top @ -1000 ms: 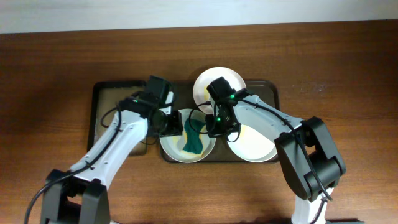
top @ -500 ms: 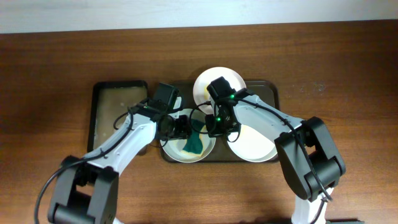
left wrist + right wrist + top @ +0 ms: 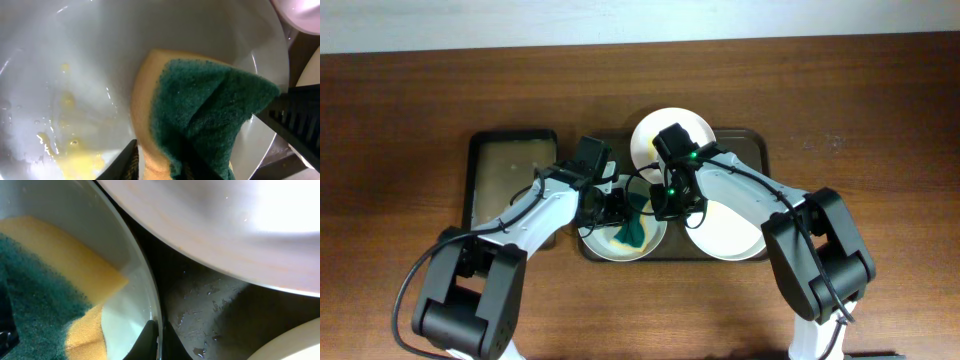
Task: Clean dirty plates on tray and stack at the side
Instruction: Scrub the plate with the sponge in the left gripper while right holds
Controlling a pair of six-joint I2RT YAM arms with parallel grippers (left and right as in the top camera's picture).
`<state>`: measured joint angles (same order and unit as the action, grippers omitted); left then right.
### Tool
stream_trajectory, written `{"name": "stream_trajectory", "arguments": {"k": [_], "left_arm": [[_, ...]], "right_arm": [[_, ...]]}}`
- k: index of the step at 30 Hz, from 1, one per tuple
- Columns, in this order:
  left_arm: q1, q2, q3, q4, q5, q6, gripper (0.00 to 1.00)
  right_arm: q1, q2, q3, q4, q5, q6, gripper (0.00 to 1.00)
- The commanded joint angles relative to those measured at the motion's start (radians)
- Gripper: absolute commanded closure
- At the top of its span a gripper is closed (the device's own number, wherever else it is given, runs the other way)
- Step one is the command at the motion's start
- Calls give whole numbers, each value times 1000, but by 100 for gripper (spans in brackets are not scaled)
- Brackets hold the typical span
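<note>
Smaller black tray point(image 3: 510, 160): you have it left of centre on the table point(image 3: 420, 80), just beside the large tray's left end.

Left gripper point(image 3: 616, 206): your left arm reaches over the front-left plate. In the wrist view its fingers pinch the sponge from both sides.

Sponge point(image 3: 200, 115): green scouring face over a yellow body. It lies inside the front-left plate, on its right half.

Front-left plate point(image 3: 600, 240): it sits in the large tray's left end, on the side of the table's near edge. You can see a wet yellow smear point(image 3: 75, 160) on its floor in the left wrist view.

Right gripper point(image 3: 158, 342): its fingers are closed onto the front-left plate's right rim, one inside and one outside.

Rear plate point(image 3: 695, 125): it lies on the tray's far side and is partly covered by your right arm.

Front-right plate point(image 3: 730, 238): it occupies the tray's right end and shows a faint yellow tint.

Large tray point(image 3: 750, 142): it is mid-table, and its bare floor is wet between the plates.
</note>
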<state>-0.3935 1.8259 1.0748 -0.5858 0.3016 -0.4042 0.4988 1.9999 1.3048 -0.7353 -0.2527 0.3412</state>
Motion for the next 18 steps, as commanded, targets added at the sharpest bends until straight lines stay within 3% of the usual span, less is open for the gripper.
{"name": "stream_trajectory", "arguments": {"k": [1,4,10,13,18], "left_arm": [[-3,45,-8,-29,-145,2,87],[-3,45,-8,-67,-291,1,100],[-3,44,45,-184,-523,-4,100],[-3,44,101,-265,-649,-72,100],[-3,44,185,-327,-685,-81,100]], "right_arm": [[10,6,-14,-8,3,-11,96],[10,6,-14,-9,3,-11,96],[10,6,-14,-12,32,-11,96],[10,6,-14,-12,32,-11,96],[10,6,-14,-13,32,-11,96]]}}
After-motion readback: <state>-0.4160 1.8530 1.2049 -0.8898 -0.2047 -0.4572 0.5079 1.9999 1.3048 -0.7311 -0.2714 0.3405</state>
